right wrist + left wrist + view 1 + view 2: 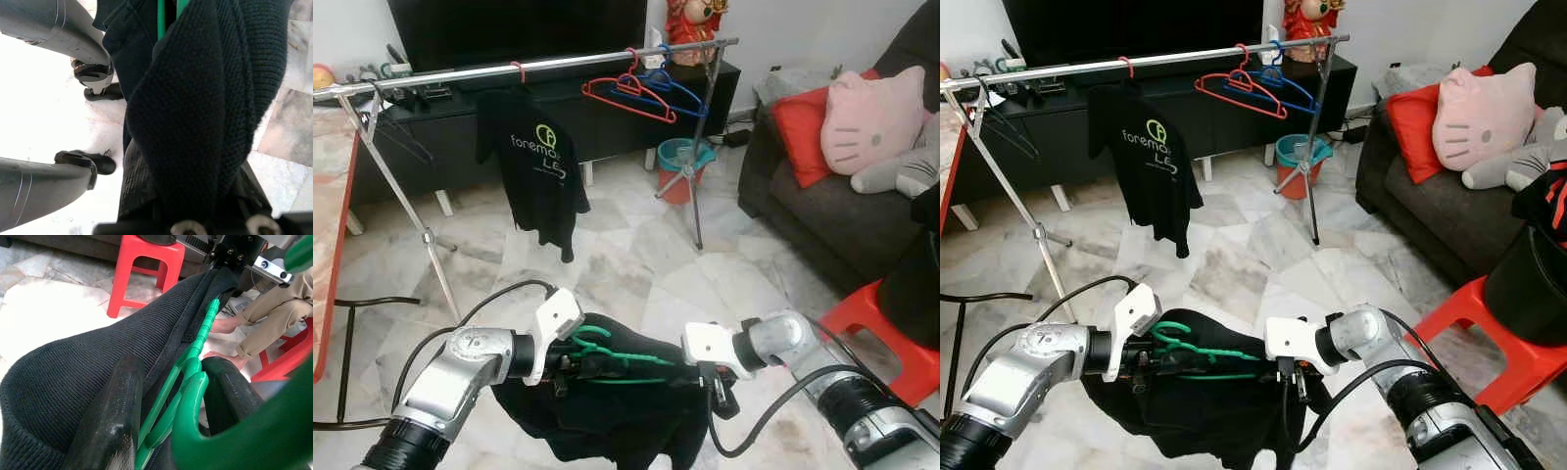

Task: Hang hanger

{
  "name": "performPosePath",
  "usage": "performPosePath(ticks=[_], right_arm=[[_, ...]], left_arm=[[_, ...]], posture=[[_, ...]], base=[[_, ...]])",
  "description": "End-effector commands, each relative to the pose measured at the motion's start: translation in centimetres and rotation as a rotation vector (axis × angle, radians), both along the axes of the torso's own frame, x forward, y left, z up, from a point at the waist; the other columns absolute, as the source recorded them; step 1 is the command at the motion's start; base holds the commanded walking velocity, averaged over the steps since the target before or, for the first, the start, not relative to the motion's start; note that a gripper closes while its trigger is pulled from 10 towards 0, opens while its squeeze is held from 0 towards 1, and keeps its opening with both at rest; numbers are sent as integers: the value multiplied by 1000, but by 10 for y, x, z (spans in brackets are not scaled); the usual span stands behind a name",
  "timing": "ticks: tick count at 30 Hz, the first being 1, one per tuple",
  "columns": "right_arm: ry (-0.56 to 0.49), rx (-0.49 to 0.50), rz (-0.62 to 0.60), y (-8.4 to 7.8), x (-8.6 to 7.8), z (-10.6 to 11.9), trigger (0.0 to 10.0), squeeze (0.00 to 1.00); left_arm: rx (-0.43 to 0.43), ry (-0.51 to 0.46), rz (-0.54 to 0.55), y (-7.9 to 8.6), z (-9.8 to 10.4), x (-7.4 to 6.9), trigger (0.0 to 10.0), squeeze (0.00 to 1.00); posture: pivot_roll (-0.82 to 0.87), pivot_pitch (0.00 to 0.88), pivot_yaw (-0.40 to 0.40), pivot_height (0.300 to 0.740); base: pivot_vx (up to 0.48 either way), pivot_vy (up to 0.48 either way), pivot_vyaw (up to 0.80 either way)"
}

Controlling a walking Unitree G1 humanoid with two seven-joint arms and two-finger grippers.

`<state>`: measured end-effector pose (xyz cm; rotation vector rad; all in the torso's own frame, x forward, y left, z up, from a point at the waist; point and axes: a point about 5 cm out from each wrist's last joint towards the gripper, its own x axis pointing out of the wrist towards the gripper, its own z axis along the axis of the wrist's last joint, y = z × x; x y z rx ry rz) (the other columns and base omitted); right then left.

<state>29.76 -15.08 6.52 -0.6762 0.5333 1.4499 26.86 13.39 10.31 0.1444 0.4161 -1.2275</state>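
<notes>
A green hanger [612, 354] carries a black garment [607, 411], held low in front of me between both arms. My left gripper [576, 364] is shut on the hanger just below its hook; in the left wrist view its two fingers [112, 416] clamp the green hanger [193, 377]. My right gripper [717, 390] is shut on the garment's far shoulder, and the knit cloth [195, 107] hides its fingers. The silver clothes rail [558, 65] stands ahead and higher. On it hang a black T-shirt [540, 166], a red hanger [628, 94] and a blue hanger [677, 93].
The rack's legs [411, 211] spread over the marble floor. A dark sofa [822, 220] with a pink pillow [873, 117] and a red stool [891, 338] lie to the right. A teal bucket [683, 157] stands by the TV cabinet [607, 122]. A table edge [335, 245] runs along the left. A person's legs [266, 325] are nearby.
</notes>
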Motion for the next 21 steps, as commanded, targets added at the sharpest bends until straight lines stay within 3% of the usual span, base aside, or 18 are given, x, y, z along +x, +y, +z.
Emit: performPosePath(ticks=[1, 2, 3, 4, 5, 21], right_arm=[[-42, 45, -18, 2, 9, 13, 0, 0], [-43, 45, -18, 2, 9, 13, 0, 0], [-43, 44, -17, 2, 9, 13, 0, 0], [-43, 45, -18, 2, 9, 13, 0, 0], [-43, 45, -18, 2, 9, 13, 0, 0], [-39, 44, -26, 0, 9, 12, 0, 0]], left_arm=[[13, -12, -5, -2, 1, 2, 8941, 0], [13, -14, 6, -1, 1, 3, 4196, 0], [12, -15, 10, -1, 1, 3, 4196, 0], [12, -16, 11, -1, 1, 3, 745, 0], [12, -15, 12, -1, 1, 3, 0, 0], [5, -18, 11, 0, 2, 5, 0, 0]], posture=[[83, 0, -71, 740], [84, 0, -72, 740], [84, 0, -72, 740], [84, 0, -73, 740], [84, 0, -73, 740], [81, 0, -68, 740]], base=[[0, 0, 0], [0, 0, 0], [0, 0, 0], [0, 0, 0], [0, 0, 0], [0, 0, 0]])
